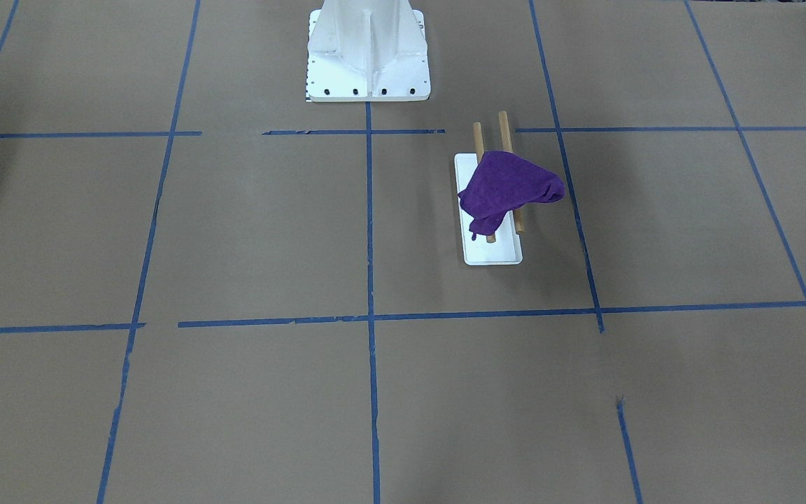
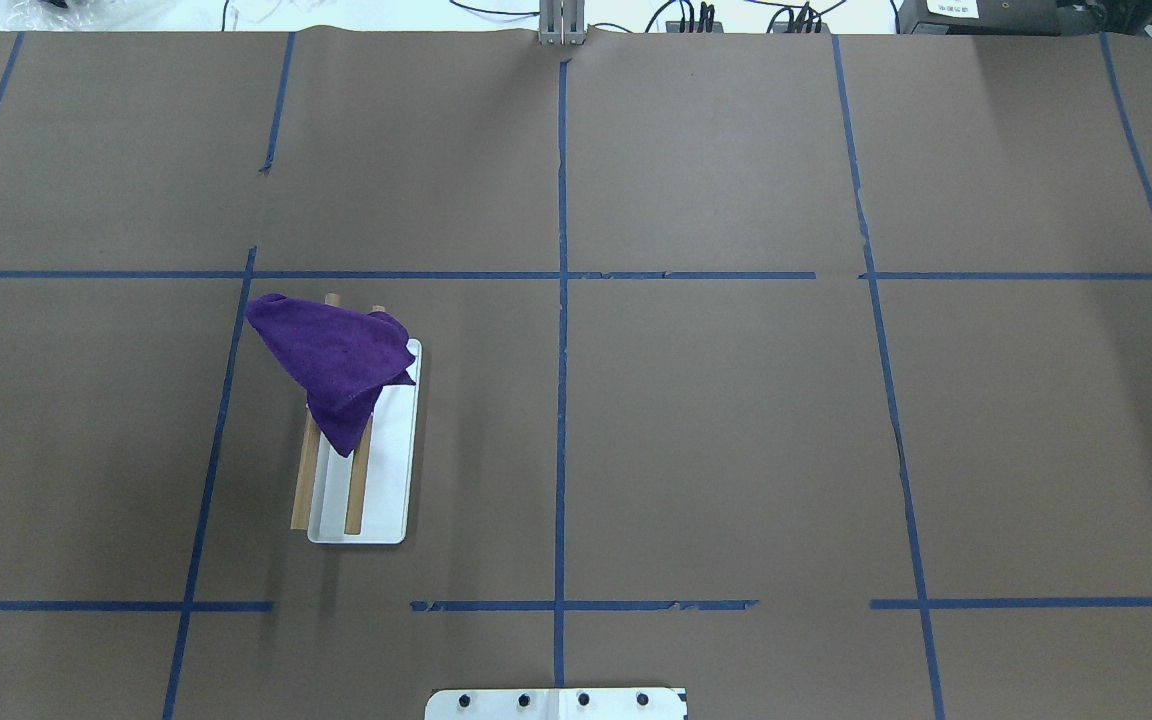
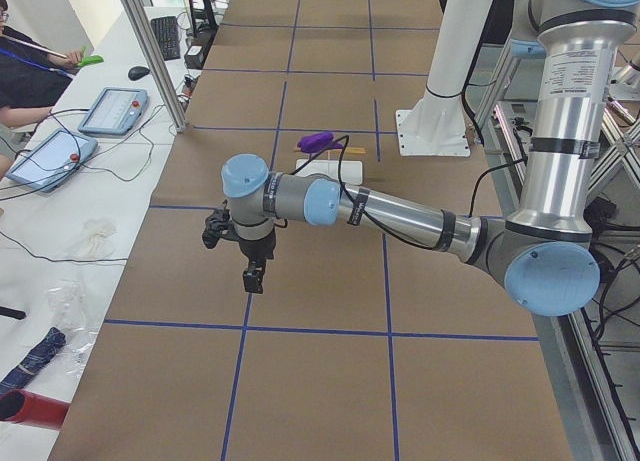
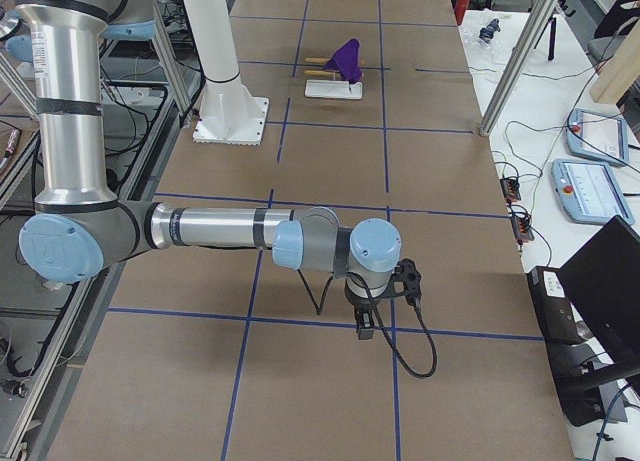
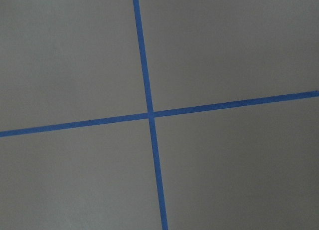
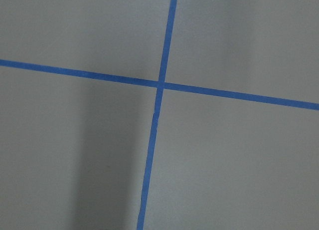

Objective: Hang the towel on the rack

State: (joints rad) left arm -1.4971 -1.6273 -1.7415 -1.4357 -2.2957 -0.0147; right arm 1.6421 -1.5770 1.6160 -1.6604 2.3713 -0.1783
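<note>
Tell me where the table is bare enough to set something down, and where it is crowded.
Everything right of the centre tape line is bare table, and so is the row beyond the rack. The only crowded spot is on the robot's left, where the purple towel drapes the rack.

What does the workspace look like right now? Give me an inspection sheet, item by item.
Surface: brown paper table with a blue tape grid, flat.
Job's things: purple towel lies bunched over both wooden rods of the rack, toward its end away from the robot.
Clutter: nothing seen.
Grippers: left gripper and right gripper hang above bare table, far from the rack; open or shut, cannot tell.
Cables: a cable loops from the right wrist.
Surroundings: teach pendants on a side bench; seated operator.
</note>
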